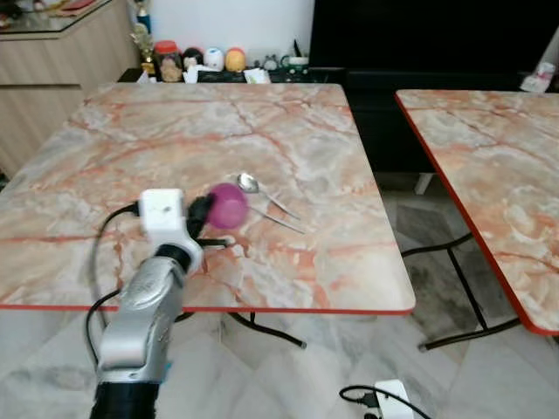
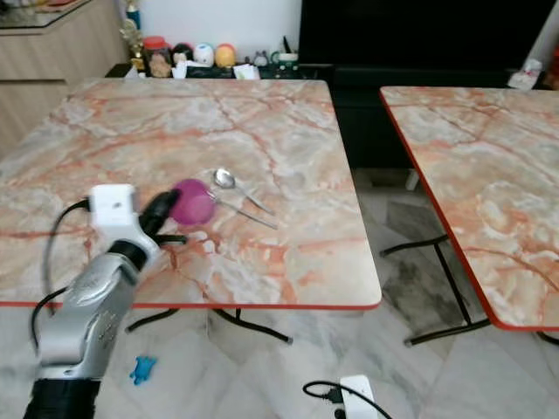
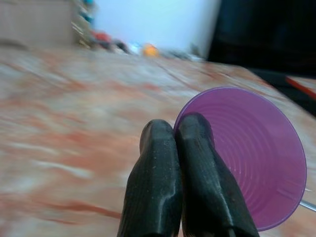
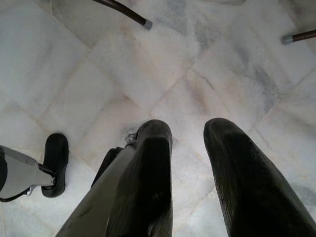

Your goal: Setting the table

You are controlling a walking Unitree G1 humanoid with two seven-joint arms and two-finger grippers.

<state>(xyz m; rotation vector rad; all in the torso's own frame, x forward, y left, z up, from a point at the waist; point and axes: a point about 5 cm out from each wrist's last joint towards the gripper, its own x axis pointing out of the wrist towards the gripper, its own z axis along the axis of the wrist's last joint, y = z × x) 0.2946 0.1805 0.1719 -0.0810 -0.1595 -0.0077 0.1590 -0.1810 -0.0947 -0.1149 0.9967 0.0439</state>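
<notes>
Nearest to us, our left arm (image 1: pixel 144 319) rises silver from the lower left, a black cable looped beside it, and reaches over the near edge of the marble table (image 1: pixel 131 148). Our left gripper (image 3: pixel 180 136) has its two black fingers pressed together on the rim of a purple cup (image 1: pixel 229 205), one finger outside the wall and one just inside the mouth, so the cup is pinched and held tilted on its side above the tabletop. The cup does not touch the marble.

Just to the right of the cup a spoon (image 1: pixel 249 182) lies flat on the table, bowl toward the far side, and a second thin piece of cutlery (image 1: pixel 281 222) lies beside it, nearer to us; its type is too small to tell.

Along the far edge we see a row of small jars and round figures (image 1: pixel 201 59) on a dark shelf.

Further right, a second marble table (image 1: pixel 489 166) stands apart across a strip of tiled floor (image 1: pixel 437 253).

Our right gripper (image 4: pixel 187 138) hangs over pale floor tiles (image 4: pixel 89 64), its fingers spread with nothing between them.
</notes>
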